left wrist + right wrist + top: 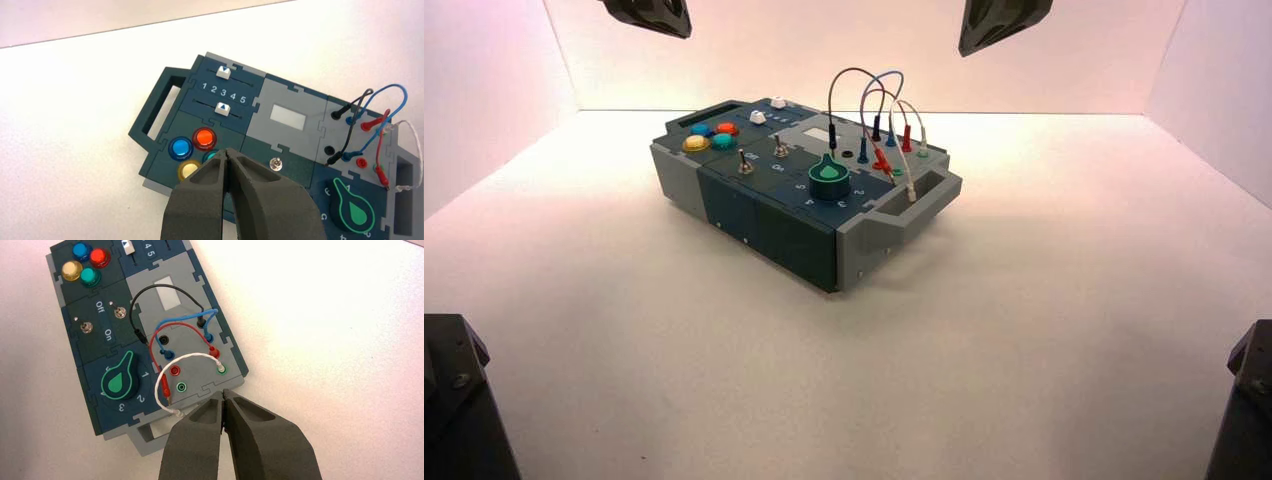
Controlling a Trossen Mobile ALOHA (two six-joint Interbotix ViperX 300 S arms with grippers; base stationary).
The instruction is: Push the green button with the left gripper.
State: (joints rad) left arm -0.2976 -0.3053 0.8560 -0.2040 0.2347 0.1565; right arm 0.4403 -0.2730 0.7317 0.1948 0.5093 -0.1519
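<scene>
The green button (pixel 723 141) sits in a cluster of round buttons at the box's left end, beside yellow (pixel 695 143), red (pixel 726 128) and blue (pixel 700 129) ones. My left gripper (pixel 646 15) hangs high at the back left, well away from the box. In the left wrist view the left gripper (pixel 228 151) is shut with nothing in it, and its tips cover most of the green button (pixel 210 156). From the right wrist the green button (pixel 90 276) shows whole. My right gripper (pixel 1004 18) hangs at the back right; it (pixel 223 395) is shut and empty.
The box (pixel 754 210) stands turned on the white floor. It carries two white sliders (pixel 223 72), both near 3, two toggle switches (pixel 119 313), a dark-green knob (pixel 829 178) and looping wires (pixel 879 110). White walls enclose the space.
</scene>
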